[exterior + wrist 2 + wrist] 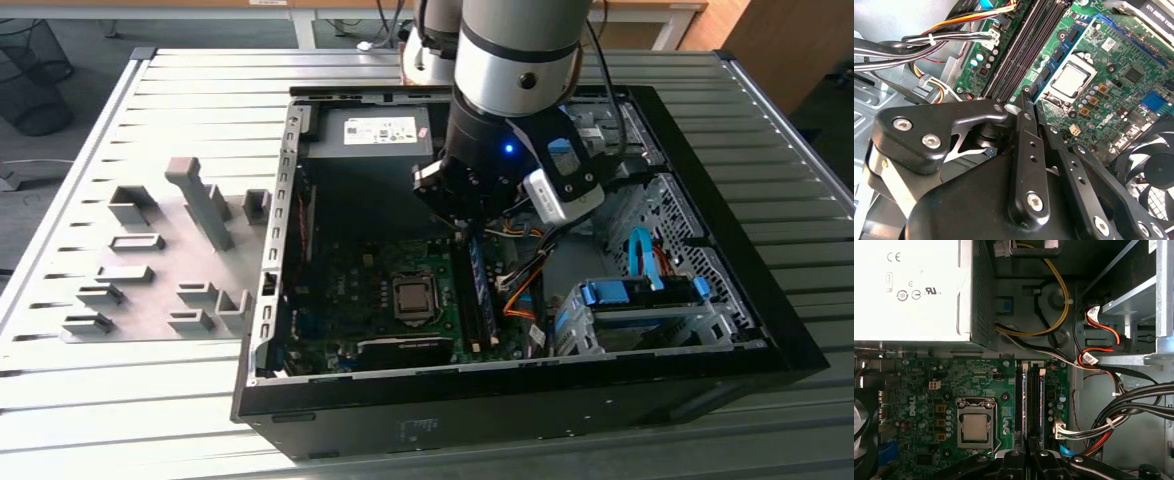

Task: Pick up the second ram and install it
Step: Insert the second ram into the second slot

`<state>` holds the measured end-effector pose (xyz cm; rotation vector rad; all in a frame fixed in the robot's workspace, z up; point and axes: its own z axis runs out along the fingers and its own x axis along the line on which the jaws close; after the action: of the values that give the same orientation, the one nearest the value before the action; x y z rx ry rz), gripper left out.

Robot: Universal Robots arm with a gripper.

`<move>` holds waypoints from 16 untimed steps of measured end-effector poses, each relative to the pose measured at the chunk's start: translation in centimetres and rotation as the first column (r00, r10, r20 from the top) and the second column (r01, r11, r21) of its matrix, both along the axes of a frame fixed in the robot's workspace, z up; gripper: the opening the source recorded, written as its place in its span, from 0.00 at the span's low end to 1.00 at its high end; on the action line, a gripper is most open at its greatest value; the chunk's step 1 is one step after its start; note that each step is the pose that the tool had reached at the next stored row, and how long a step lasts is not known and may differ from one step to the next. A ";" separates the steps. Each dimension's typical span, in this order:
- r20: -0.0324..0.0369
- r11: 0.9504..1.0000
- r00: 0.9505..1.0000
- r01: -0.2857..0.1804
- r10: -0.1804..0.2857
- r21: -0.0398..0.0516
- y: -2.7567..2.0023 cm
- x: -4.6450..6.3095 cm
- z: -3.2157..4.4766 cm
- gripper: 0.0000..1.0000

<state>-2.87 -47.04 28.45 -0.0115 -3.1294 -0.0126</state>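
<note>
While the arm reaches down into the open computer case point(747, 330), the exterior view shows its gripper point(470, 222) low over the motherboard point(354, 290), at about one o'clock from the processor socket point(414, 297). A dark stick, apparently the second ram point(481, 290), runs on edge from the gripper along the memory slots toward six o'clock. Grey holder blocks point(160, 260) sit on the table at nine o'clock of the case.

In the second wrist view, the fingers point(1026, 150) are drawn close together; whether they pinch the stick cannot be told. Memory slots point(1024, 50) lie at twelve o'clock of them, the processor point(1073, 80) at two o'clock.

In the first wrist view, the slots point(1031, 400) stand at three o'clock of the processor point(975, 426), with bundled cables point(1114, 420) further toward three o'clock.

A tilted or offset stick could jam on a slot edge and flex the board under pressure.
</note>
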 end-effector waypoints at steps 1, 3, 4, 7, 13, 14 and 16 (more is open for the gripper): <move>0.000 1.000 1.000 0.000 0.000 0.000 0.00 0.0 0.00 0.14; 0.000 1.000 1.000 0.000 0.000 0.000 0.00 0.0 -0.01 0.14; 0.000 1.000 1.000 0.000 0.000 0.000 0.00 0.0 -0.04 0.14; 0.000 1.000 1.000 0.000 0.000 0.000 -0.02 0.0 -0.13 0.14; 0.000 1.000 1.000 0.001 -0.001 0.000 -0.17 0.0 -0.58 0.14; 0.000 1.000 1.000 0.001 -0.001 0.000 -0.17 0.0 -0.74 0.14; 0.000 1.000 1.000 0.003 -0.003 0.000 -0.17 0.0 -1.10 0.14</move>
<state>-2.87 -47.21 27.35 -0.0156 -3.1295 -0.0128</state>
